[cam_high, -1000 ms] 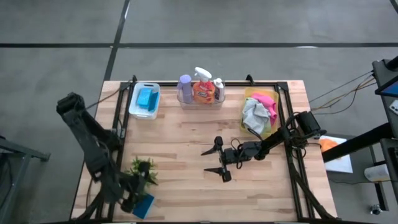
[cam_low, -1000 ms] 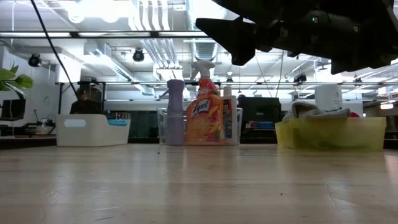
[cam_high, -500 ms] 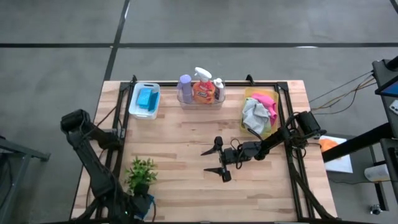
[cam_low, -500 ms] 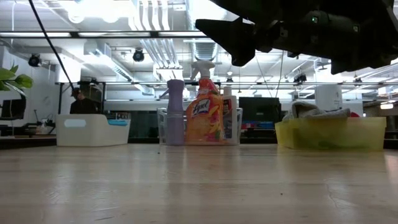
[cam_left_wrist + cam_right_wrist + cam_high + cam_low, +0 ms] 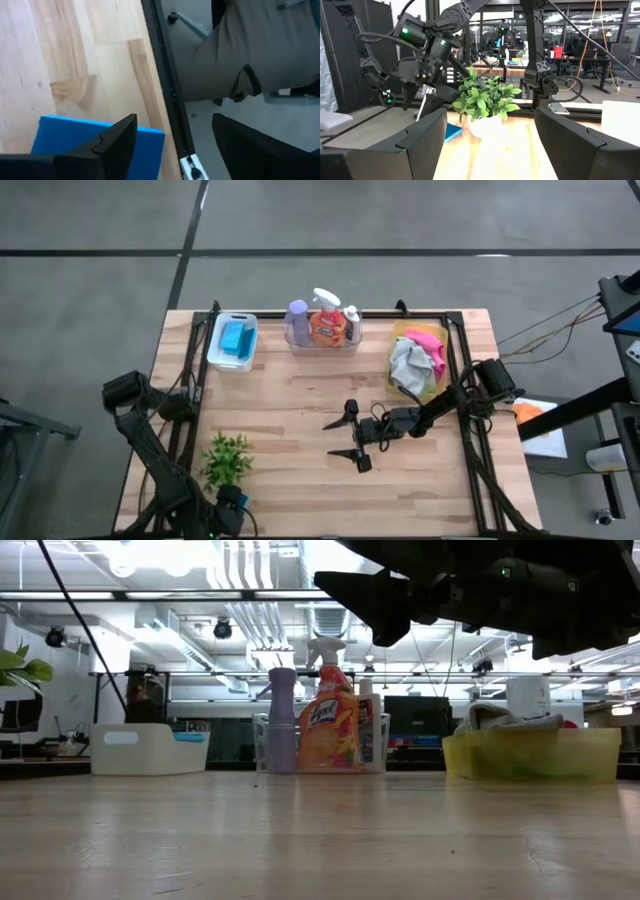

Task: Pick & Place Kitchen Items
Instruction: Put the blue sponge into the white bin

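Observation:
A blue sponge [image 5: 90,137] lies flat on the table at the near left corner, close to the edge rail; it also shows in the right wrist view [image 5: 451,131]. My left gripper [image 5: 228,510] is open over it, with one finger [image 5: 112,145] above the sponge and the other past the table's edge. My right gripper [image 5: 340,438] is open and empty above the table's middle. More blue sponges [image 5: 234,337] lie in the white tray [image 5: 215,352]. The purple bottle [image 5: 297,316], orange spray bottle [image 5: 325,326] and small white bottle [image 5: 351,320] stand in the clear tray. Pink [image 5: 428,342] and grey [image 5: 408,364] cloths lie in the yellow tray [image 5: 400,332]. My left gripper stands over the blue sponge with its fingers apart. I cannot tell whether the finger above the sponge touches it.
A small potted plant [image 5: 228,458] stands just beyond my left gripper. A black rail [image 5: 167,85] runs along the table's edge, and a person's trouser leg [image 5: 250,45] shows beyond it. Bare wood lies between the plant and my right gripper.
My left arm has folded lower and its gripper has gone toward the table's near edge, over the blue sponge. The plant, partly covered by the arm before, now shows whole. My right arm has kept still.

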Motion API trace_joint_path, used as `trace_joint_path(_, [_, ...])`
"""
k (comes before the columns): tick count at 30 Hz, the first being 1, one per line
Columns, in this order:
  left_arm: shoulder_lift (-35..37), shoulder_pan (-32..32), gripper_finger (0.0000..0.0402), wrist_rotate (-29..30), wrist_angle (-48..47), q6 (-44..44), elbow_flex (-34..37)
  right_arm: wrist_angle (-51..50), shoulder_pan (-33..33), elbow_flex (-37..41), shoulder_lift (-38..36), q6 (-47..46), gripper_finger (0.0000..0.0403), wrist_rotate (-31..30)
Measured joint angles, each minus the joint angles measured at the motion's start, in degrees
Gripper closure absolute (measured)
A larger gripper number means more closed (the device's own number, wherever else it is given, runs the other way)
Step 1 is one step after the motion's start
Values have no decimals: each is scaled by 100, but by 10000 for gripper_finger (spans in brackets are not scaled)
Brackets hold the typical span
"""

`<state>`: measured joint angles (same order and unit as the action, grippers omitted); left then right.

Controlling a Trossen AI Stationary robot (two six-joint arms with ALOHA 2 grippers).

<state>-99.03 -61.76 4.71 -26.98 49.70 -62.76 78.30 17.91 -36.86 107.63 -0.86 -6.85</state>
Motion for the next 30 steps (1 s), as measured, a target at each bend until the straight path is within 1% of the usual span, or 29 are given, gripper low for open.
trace_joint_path(10, [-268,-20,135,-30,-330,7,4,-65,0,0,0,2,98,-87])
trace_joint_path(17, [-262,-24,135,-45,-633,117,9,-85,2,0,0,3,98,-90])
trace_joint_path(24, [-260,-46,135,-46,-627,153,-34,-96,2,0,0,2,98,-103])
trace_joint_path(30, [-257,-46,136,56,-630,35,-267,-96,2,0,0,2,98,-103])
